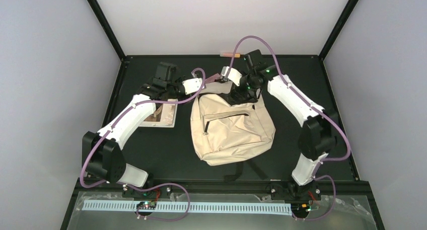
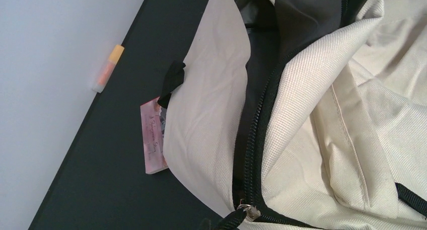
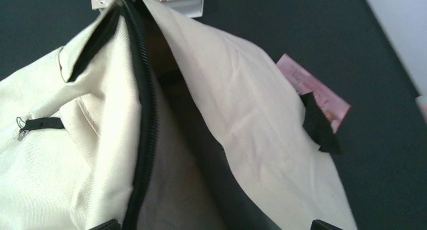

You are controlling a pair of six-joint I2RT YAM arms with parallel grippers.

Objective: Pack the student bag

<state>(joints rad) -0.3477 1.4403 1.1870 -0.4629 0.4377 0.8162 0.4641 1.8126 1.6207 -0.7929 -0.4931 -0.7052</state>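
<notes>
Student bag [image 1: 231, 129] lies in the middle of the table [image 1: 166, 154], its main zip gaping at the far end. Right fingers [image 3: 108, 225] are spread wide over that mouth, gripping nothing. Left fingers [image 1: 213, 80] sit at the far-left rim, and their grip can't be told. Pink card [image 2: 153, 139] pokes out from under the bag's far edge.

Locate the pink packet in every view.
Top external: only a pink sliver of the pink packet shows, at the far top edge of the bag.
Left wrist: left of centre, tucked under the bag's edge.
Right wrist: right of centre, poking out from under it.
Shared landmark: the cream bag.
</notes>
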